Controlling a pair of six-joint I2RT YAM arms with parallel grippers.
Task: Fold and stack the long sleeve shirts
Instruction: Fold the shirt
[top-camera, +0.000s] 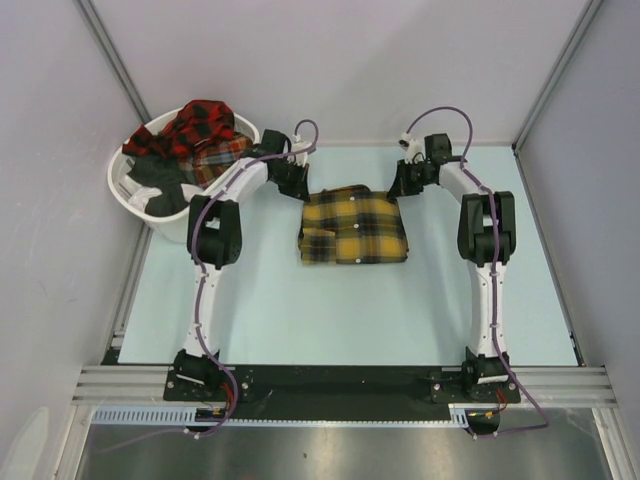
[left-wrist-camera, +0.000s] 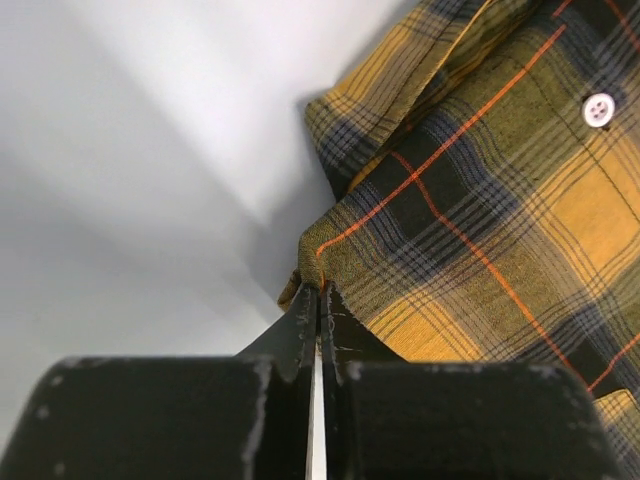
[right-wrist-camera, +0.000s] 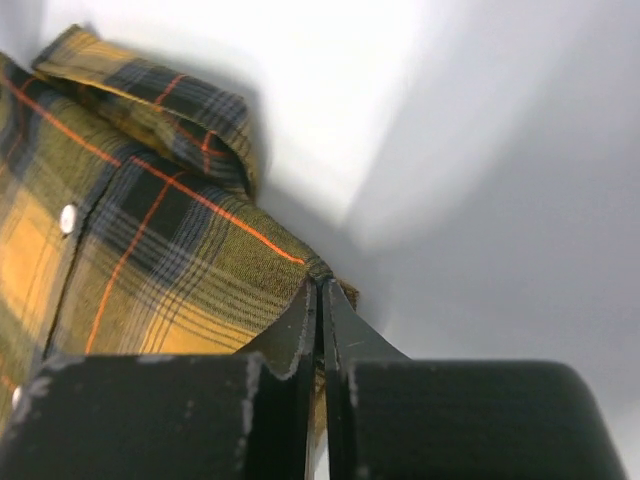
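A mustard-yellow plaid shirt (top-camera: 352, 225) lies folded on the table's middle, collar toward the far side. My left gripper (top-camera: 297, 187) is shut on its far left corner; the left wrist view shows the jaws (left-wrist-camera: 320, 290) pinching the cloth edge (left-wrist-camera: 470, 230). My right gripper (top-camera: 400, 186) is shut on the far right corner; the right wrist view shows the jaws (right-wrist-camera: 320, 283) pinching the cloth (right-wrist-camera: 150, 250) below the collar. Red-and-black plaid shirts (top-camera: 200, 128) lie heaped in a white basket (top-camera: 128, 190) at the far left.
The basket stands against the left wall, next to the left arm's elbow. Grey walls enclose the table at the back and both sides. A metal rail runs along the near edge by the arm bases.
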